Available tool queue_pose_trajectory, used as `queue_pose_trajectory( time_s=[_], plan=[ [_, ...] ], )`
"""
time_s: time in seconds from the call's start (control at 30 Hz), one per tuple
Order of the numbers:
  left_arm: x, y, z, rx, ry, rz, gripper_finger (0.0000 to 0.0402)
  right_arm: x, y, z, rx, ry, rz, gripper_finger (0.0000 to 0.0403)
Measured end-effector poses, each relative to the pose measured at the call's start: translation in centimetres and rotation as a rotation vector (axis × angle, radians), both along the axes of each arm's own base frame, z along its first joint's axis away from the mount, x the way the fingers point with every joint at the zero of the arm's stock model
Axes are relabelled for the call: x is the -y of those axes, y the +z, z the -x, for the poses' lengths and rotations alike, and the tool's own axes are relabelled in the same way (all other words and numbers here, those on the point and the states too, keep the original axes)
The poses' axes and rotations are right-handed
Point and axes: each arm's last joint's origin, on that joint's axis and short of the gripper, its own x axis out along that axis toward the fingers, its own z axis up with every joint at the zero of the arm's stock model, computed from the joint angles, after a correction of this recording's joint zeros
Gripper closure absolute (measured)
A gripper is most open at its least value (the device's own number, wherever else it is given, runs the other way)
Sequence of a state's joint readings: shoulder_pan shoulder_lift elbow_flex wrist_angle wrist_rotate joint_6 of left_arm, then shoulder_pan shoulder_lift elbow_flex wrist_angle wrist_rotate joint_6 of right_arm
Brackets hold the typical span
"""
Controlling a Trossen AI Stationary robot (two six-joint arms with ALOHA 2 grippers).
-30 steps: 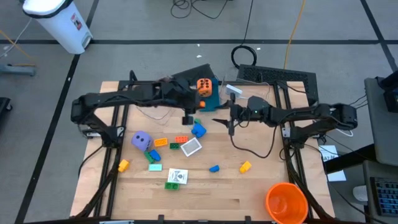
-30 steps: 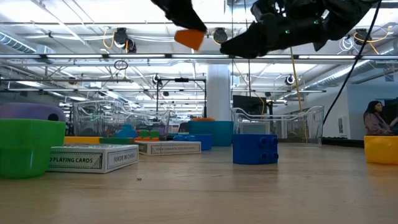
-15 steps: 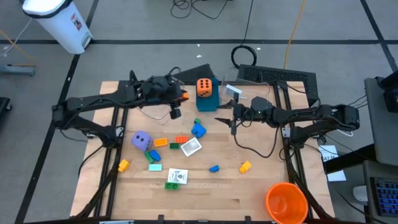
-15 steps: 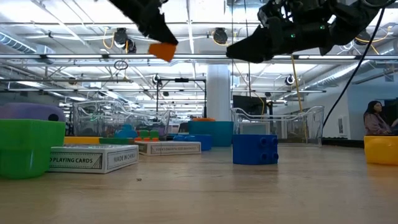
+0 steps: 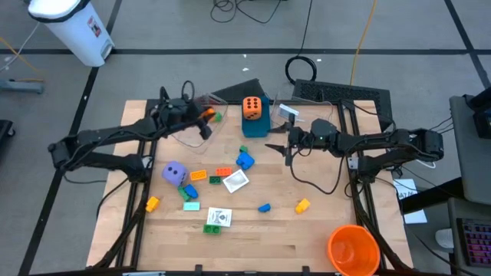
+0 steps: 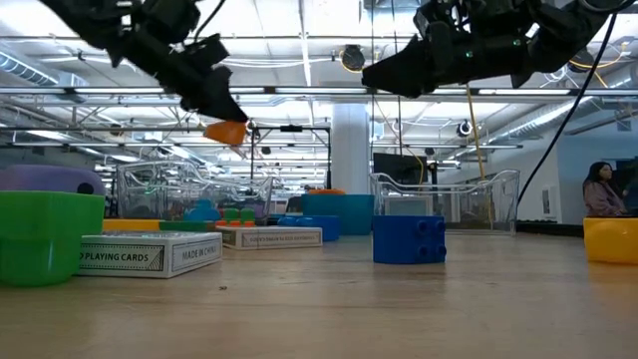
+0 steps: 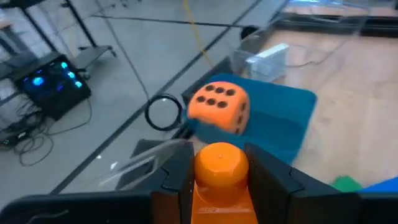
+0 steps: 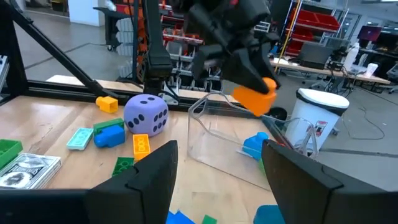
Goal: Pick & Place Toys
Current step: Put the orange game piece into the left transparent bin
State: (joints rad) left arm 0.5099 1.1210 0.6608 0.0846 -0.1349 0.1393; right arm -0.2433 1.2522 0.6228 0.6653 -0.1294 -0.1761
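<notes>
Toys lie scattered over the middle of the worktop (image 5: 307, 238), and one is in the air: an orange brick (image 5: 206, 113) clamped between the fingers of the left gripper (image 5: 204, 116), held above a clear tub (image 5: 201, 129) near the far edge. In the low view the same brick (image 6: 225, 131) hangs well above the worktop surface; the left wrist view shows it (image 7: 220, 174) pinched between the two dark fingers (image 7: 174, 180), with the orange die (image 7: 219, 107) beyond it sitting on a blue box (image 7: 273, 121). From above, that die (image 5: 251, 106) rests on the box (image 5: 255, 126) near the middle of the far edge.

The right gripper (image 5: 287, 150) hovers just right of the box, fingers apart and holding nothing.

Toward the left edge sits the purple die (image 5: 175, 173). Just right of it lie a yellow-orange brick (image 5: 198, 175), a red-orange brick (image 5: 223, 171) and a blue brick (image 5: 245, 160). A white card (image 5: 235, 181) is tilted beside them, and a second card (image 5: 219, 217) lies nearer the front edge, with a green brick (image 5: 212, 228) touching it. A yellow brick (image 5: 151, 204) lies close to the left edge; a small blue brick (image 5: 264, 207) and another yellow brick (image 5: 302, 205) lie toward the right. An orange cup (image 5: 353, 249) stands at the front right corner.
</notes>
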Motion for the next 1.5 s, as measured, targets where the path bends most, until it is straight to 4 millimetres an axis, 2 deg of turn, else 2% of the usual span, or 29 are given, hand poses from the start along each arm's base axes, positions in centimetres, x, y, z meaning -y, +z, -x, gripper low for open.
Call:
queue_pose_trajectory(
  time_s=[0.2,0.53,1.17,1.5],
  plan=[
    [-1.1,-2.4,1.3,0.057,0.078,0.008,0.0289,0.2,0.0,0.0,-0.003,-0.008,-0.003,0.0177],
    [-1.5,-5.8,3.2,0.101,0.162,0.049,0.0289,0.2,0.0,0.0,-0.003,-0.008,-0.007,0.0177],
    [-3.1,-10.6,2.0,0.030,0.192,0.154,0.0289,0.2,0.1,0.0,0.011,-0.008,-0.003,0.0177],
    [-3.5,-11.7,1.5,0.042,0.167,0.179,0.0289,0.2,0.1,0.0,0.011,-0.007,-0.004,0.0177]
  ],
)
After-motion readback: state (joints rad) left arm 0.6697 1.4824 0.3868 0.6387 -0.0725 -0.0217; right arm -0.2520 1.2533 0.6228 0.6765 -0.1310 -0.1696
